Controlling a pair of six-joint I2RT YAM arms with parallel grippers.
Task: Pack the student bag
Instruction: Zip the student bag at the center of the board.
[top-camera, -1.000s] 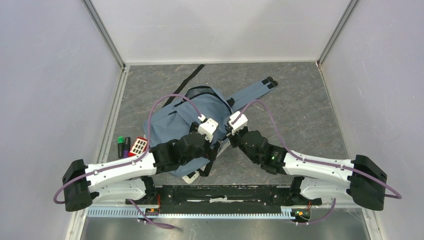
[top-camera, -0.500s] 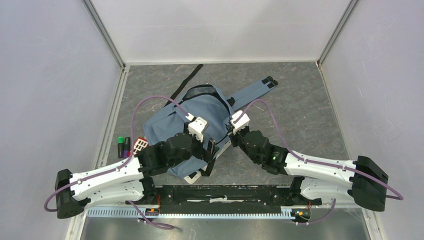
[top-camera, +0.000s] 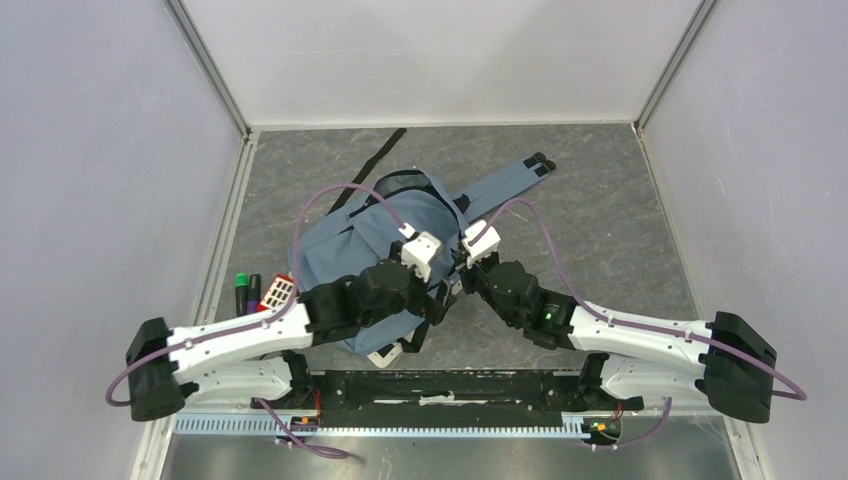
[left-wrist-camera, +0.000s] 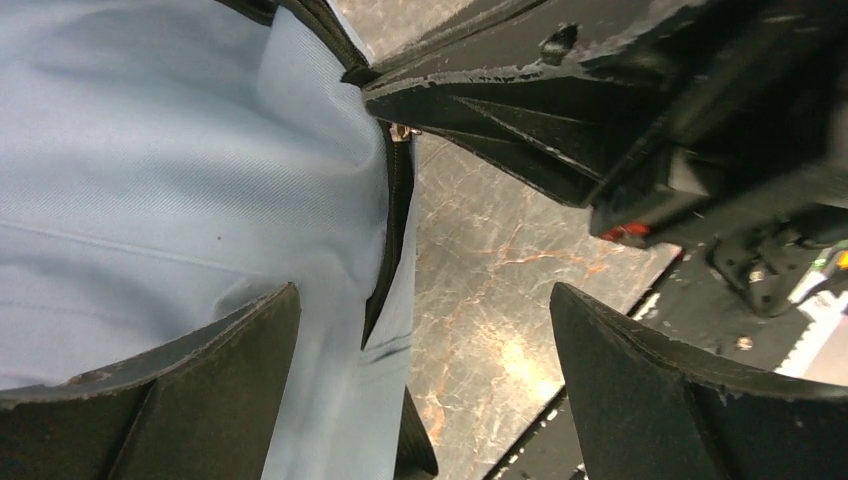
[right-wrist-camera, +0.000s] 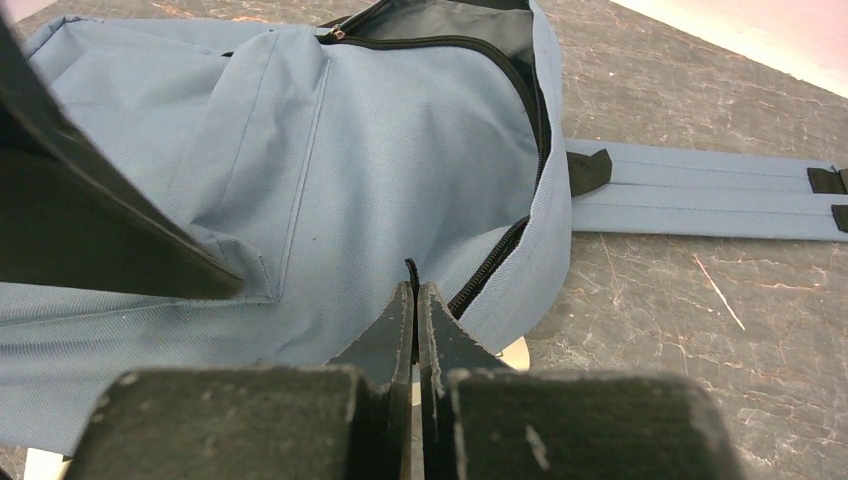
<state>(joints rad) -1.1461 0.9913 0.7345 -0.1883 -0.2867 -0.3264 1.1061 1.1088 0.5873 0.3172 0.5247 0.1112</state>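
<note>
Black-fingered left gripper (left-wrist-camera: 422, 300), jaws spread wide, empty, astride the bag's zipped near edge. Right gripper (right-wrist-camera: 415, 295) beside it, clenched on a thin black zip pull (right-wrist-camera: 410, 268). Behind: grey-blue student bag (top-camera: 350, 240), flat on dark marbled table (top-camera: 600, 210), centre-left, top opening unzipped. Farthest: blue shoulder straps (top-camera: 510, 180), trailing far-right.

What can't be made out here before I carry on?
Inside of the student bag: cut off by the top edge, right wrist view; too small, top view.
Most of the zip pull the shut right fingers pinch: hidden between them, right wrist view.
White thing under the bag: mostly covered, top view.
</note>
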